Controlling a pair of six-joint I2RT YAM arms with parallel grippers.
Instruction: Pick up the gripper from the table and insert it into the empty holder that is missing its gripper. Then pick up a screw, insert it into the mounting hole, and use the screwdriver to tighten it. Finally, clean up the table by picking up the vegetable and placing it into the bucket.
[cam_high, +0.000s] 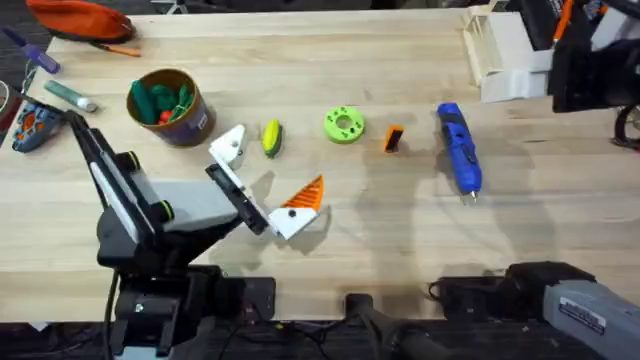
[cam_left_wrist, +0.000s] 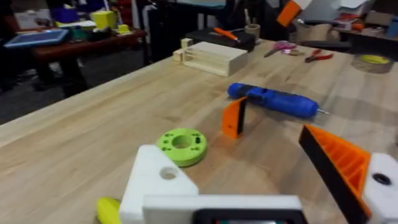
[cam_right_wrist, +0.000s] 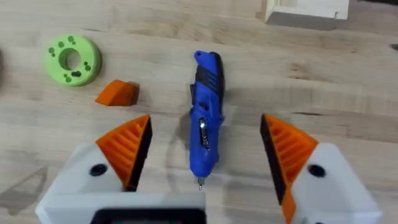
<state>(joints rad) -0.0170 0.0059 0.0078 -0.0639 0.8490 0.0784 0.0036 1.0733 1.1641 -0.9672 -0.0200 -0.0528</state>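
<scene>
Wedge (cam_high: 393, 138) lies loose between green disc (cam_high: 343, 124) and screwdriver (cam_high: 459, 146). Left gripper (cam_high: 262, 181) apart, one holder (cam_high: 230, 145) bare, awaiting wedge. Right gripper (cam_right_wrist: 202, 155) apart above screwdriver.

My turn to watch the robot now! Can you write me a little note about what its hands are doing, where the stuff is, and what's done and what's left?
Left gripper: holding nothing. One finger base, the holder, has no orange finger.
Right gripper: open, hanging over the screwdriver, holding nothing.
The gripper, an orange wedge, sits loose on the table between the green disc and the screwdriver.
The vegetable lies on the table beside the bucket.
Done: nothing yet.
Left: fit the wedge, put in and tighten a screw, drop the vegetable in the bucket.
</scene>
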